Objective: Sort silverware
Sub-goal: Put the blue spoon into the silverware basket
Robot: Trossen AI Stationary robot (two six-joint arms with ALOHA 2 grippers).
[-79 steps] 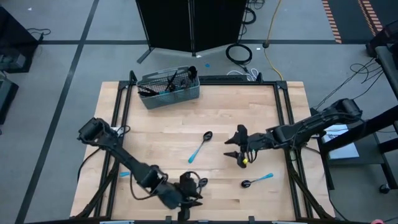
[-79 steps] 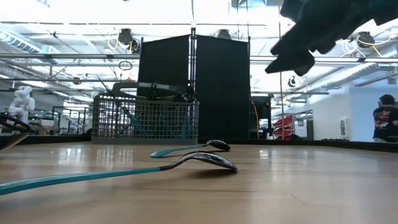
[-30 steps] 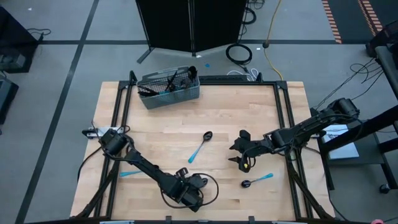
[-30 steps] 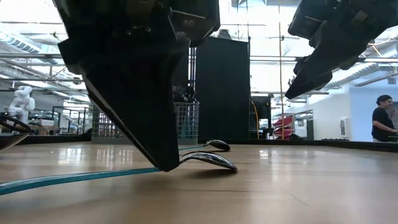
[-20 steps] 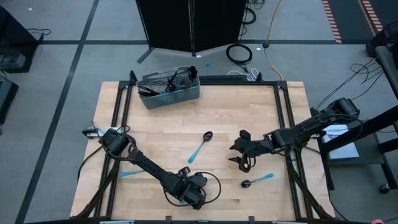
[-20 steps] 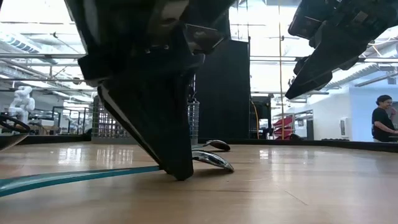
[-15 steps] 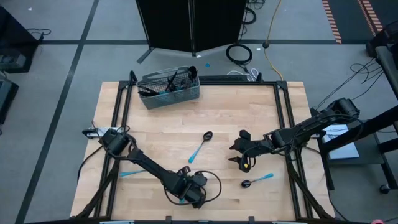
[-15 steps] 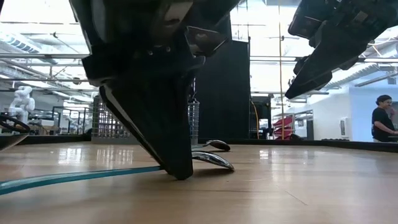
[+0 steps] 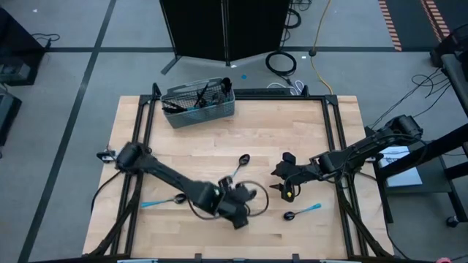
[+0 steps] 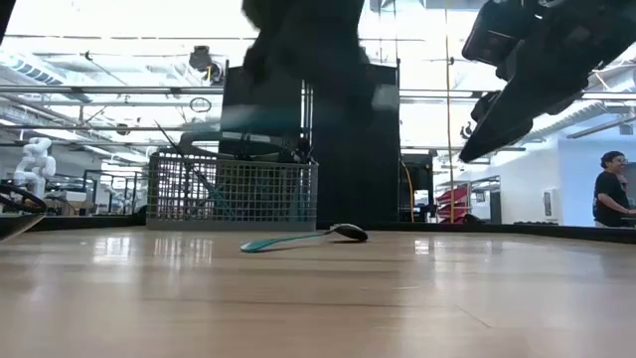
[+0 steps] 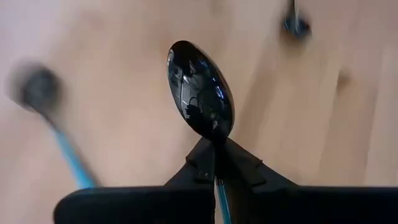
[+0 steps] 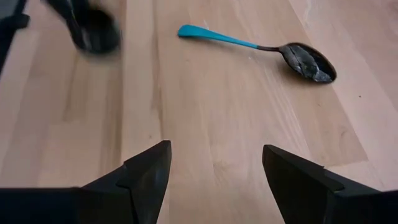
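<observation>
Holding a dark-bowled spoon with light-blue plastic handle, left pincer clamped at the neck, bowl sticking straight out past the tips, lifted off the worktop near the front edge. Grey wire-mesh basket sits well apart at the back-left corner, so long carry diagonally back. Right pincer spread wide, empty, hanging nearer the matching blue-handled spoon lying flat toward the front-right.
</observation>
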